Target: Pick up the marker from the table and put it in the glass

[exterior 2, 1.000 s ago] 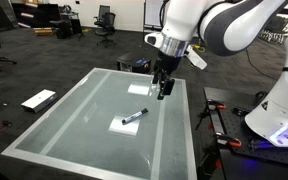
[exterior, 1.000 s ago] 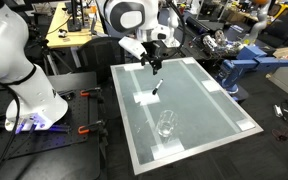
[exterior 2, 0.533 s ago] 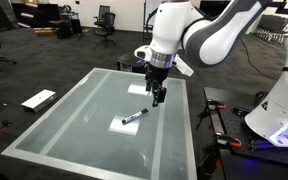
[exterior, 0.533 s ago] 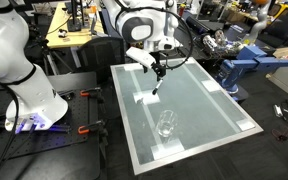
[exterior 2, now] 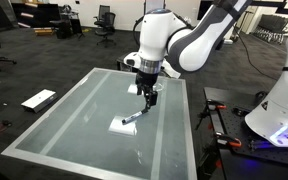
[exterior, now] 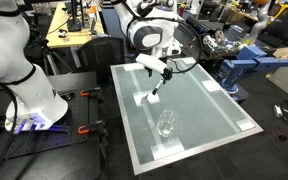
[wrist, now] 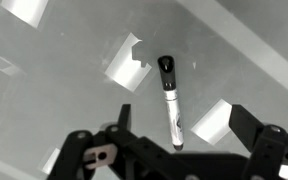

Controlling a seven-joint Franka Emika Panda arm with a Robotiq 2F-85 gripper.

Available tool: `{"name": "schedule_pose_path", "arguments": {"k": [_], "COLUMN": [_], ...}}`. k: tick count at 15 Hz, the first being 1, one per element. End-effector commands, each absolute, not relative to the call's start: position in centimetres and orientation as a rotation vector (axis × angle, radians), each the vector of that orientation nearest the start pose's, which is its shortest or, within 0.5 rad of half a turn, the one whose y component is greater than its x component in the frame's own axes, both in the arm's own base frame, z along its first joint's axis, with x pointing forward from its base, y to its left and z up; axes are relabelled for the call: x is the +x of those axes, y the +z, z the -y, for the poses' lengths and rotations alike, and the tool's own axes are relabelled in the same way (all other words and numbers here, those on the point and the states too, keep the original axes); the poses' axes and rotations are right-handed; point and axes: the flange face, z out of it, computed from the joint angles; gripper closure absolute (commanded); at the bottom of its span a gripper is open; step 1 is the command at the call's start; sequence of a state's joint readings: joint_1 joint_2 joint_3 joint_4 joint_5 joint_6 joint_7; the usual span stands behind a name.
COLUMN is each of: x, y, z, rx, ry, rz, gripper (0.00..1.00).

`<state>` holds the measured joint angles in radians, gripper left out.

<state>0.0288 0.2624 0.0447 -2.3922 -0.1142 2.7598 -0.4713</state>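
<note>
Gripper [wrist: 174, 150] hangs wide open, holding nothing. Just below it the marker [wrist: 171, 105] lies on the table [wrist: 246, 62], its near end between the jaws and its long axis crosswise to their closing line. Well beyond stands the glass [exterior: 166, 124].

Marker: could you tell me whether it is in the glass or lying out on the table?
Out of it: the marker lies flat on the table in the wrist view; the glass stands apart.
</note>
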Motion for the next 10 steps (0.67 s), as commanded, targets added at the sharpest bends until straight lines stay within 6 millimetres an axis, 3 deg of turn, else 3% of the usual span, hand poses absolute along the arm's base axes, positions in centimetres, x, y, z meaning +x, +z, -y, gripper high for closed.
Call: {"name": "schedule_pose_path", "arguments": {"k": [1, 10], "x": [53.3, 56.0], "y": [20.9, 18.0], "z": [-4.5, -5.6], "rx": [-2.995, -2.950], "ry": [-0.169, -0.143], "rz": [1.101, 1.143], "gripper": [0.00, 0.00]}}
